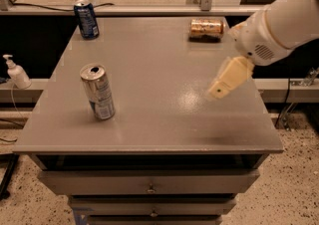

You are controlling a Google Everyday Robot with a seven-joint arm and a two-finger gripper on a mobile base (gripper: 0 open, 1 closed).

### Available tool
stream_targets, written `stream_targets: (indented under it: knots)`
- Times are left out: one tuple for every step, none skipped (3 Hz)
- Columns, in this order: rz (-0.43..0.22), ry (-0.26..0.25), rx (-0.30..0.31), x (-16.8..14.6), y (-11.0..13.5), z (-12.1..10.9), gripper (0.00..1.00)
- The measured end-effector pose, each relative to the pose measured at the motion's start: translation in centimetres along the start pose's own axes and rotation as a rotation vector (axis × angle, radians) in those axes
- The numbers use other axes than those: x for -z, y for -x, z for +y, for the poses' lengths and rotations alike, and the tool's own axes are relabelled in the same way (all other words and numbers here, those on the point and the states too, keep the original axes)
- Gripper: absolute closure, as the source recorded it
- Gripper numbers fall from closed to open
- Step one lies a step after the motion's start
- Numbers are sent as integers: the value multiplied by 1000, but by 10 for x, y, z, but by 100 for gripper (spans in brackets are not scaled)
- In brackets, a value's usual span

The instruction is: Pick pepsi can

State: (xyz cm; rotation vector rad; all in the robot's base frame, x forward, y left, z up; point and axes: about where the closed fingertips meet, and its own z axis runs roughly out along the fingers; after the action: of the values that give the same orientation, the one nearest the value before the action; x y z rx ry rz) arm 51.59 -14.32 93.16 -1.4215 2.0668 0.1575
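Note:
The pepsi can [86, 18] is dark blue with a silver top and stands upright at the far left corner of the grey table [149, 74]. My gripper [228, 79] hangs from the white arm over the right part of the table, pointing down and to the left. It is far from the pepsi can, across the table from it.
A silver can with a pale blue label [97, 92] stands upright at the front left. A gold-coloured can [206, 27] lies on its side at the far right. A white pump bottle [16, 72] stands on a ledge left of the table. Drawers [149, 183] sit under the tabletop.

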Motion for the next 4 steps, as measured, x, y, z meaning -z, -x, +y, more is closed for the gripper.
stream_targets:
  knots:
    - [-163, -2, -61, -44, 39, -8, 0]
    - [-297, -4, -160, -75, 78, -16, 0]
    - [-297, -4, -159, -75, 78, -15, 0]
    - [-318, -19, -162, -84, 90, -17, 0]
